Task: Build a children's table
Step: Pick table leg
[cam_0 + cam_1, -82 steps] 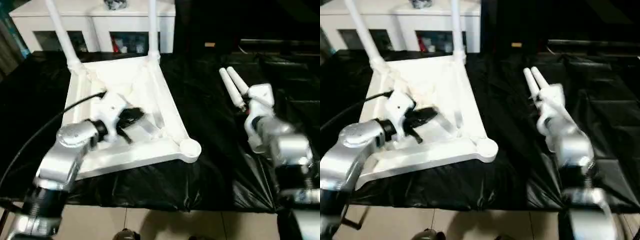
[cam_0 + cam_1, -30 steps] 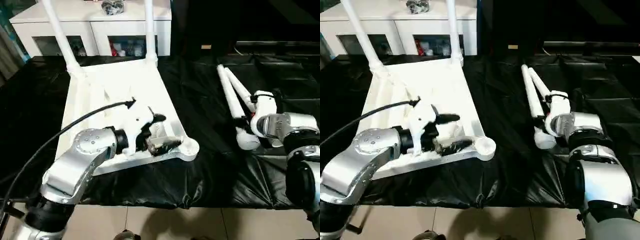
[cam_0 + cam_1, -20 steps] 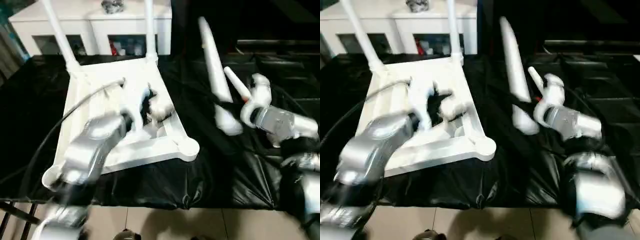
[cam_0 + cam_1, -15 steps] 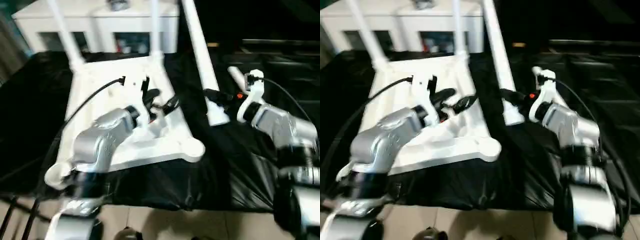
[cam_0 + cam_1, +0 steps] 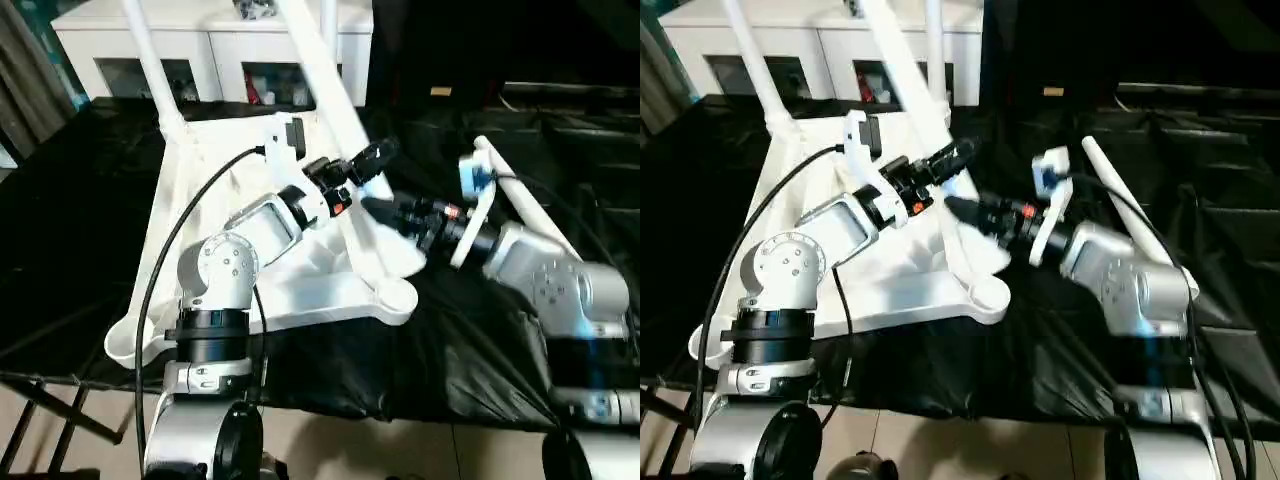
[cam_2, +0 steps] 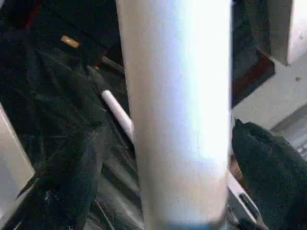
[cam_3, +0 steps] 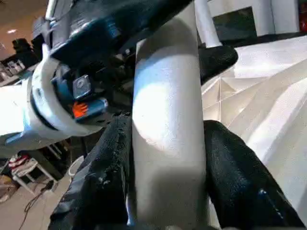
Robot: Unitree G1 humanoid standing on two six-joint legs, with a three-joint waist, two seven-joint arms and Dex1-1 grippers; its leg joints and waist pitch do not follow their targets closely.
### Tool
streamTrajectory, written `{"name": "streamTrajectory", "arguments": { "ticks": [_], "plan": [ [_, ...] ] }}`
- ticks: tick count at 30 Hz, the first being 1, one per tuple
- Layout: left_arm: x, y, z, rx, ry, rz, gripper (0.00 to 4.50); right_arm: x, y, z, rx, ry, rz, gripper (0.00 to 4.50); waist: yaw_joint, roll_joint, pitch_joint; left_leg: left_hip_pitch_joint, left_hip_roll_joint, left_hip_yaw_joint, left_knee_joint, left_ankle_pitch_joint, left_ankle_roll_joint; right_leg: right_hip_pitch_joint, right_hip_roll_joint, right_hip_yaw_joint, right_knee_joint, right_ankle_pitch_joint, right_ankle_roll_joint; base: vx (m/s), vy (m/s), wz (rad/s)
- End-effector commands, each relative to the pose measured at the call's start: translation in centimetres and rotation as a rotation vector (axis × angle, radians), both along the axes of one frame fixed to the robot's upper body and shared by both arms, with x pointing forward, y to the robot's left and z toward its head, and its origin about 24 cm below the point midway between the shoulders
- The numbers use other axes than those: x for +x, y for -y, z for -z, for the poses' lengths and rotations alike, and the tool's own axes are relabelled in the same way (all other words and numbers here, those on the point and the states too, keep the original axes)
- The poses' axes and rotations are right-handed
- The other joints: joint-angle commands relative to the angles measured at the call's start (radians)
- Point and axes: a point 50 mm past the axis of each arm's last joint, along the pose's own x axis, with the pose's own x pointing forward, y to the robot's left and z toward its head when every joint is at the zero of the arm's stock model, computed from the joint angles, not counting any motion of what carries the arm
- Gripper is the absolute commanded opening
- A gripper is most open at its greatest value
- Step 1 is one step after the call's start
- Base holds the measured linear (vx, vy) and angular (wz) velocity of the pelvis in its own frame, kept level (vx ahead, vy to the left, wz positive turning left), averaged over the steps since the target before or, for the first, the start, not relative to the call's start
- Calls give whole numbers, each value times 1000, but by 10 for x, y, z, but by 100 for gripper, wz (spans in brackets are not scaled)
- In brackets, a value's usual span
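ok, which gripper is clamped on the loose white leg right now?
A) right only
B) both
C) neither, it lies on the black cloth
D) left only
A: the right gripper has its black fingers pressed on both sides of the leg, while the left gripper stands wide open around it with gaps either side.

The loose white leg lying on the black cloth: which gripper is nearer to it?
Right. The right gripper, clamped on another leg, is beside the loose leg; the left gripper is farther, over the tabletop.
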Motion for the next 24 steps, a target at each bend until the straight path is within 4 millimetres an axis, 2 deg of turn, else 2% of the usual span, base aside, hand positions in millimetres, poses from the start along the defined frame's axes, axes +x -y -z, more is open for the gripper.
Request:
{"name": "streamTrajectory", "arguments": {
  "ticks": [1, 4, 5, 8, 9, 10, 11, 17, 23, 24],
  "plan": [
    [3, 2, -9, -17, 3, -33, 407, -3, -6, -6, -4, 29, -18, 186, 6, -30, -81, 13, 28, -17, -63, -170, 31, 56, -55, 40, -91, -356, -87, 0, 0, 0],
    [4, 0, -12, -18, -9, -84, 378, -2, -11, -6, -24, 46, -6, 186, 5, -31, -80, 14, 28, -19, -65, -181, 23, 54, -55, 40, -93, -361, -84, 0, 0, 0],
    [4, 0, -14, -11, -17, -112, 369, 0, -17, -5, -43, 55, 11, 186, 5, -27, -81, 14, 30, -20, -66, -183, 15, 54, -56, 40, -91, -349, -84, 0, 0, 0],
    [4, 1, -12, 10, -53, -166, 347, 2, -27, -5, -75, 80, 46, 186, 3, -29, -81, 14, 31, -20, -67, -187, 7, 53, -55, 41, -89, -328, -88, 0, 0, 0],
    [4, 3, -10, 20, -69, -184, 332, 2, -30, -5, -82, 88, 60, 186, 2, -19, -82, 14, 30, -22, -67, -190, 4, 53, -54, 42, -88, -312, -90, 0, 0, 0],
    [4, 5, -9, 27, -79, -194, 319, 3, -33, -6, -86, 92, 68, 186, 0, -24, -82, 14, 30, -22, -68, -191, 2, 53, -53, 41, -88, -299, -89, 0, 0, 0],
    [4, 5, -8, 32, -89, -208, 319, 3, -34, -6, -90, 95, 78, 186, 2, -19, -83, 17, 31, -22, -68, -192, 0, 53, -53, 42, -87, -287, -94, 0, 0, 0],
    [4, 7, -8, 45, -100, -262, 262, 5, -41, -8, -110, 114, 122, 186, 2, -20, -85, 13, 31, -23, -67, -184, -3, 57, -53, 42, -81, -233, -108, 0, 0, 0],
    [2, 6, -11, 57, -31, -209, 216, 7, -45, -9, -111, 152, 135, 186, -2, -21, -83, 11, 30, -22, -67, -187, -1, 57, -54, 43, -81, -234, -114, 0, 0, 0],
    [1, 5, -11, 71, -17, -199, 200, 7, -45, -8, -109, 145, 130, 242, -2, -20, -82, 13, 30, -22, -68, -190, 0, 56, -54, 43, -83, -243, -111, 0, 0, 0]
  ]
}}
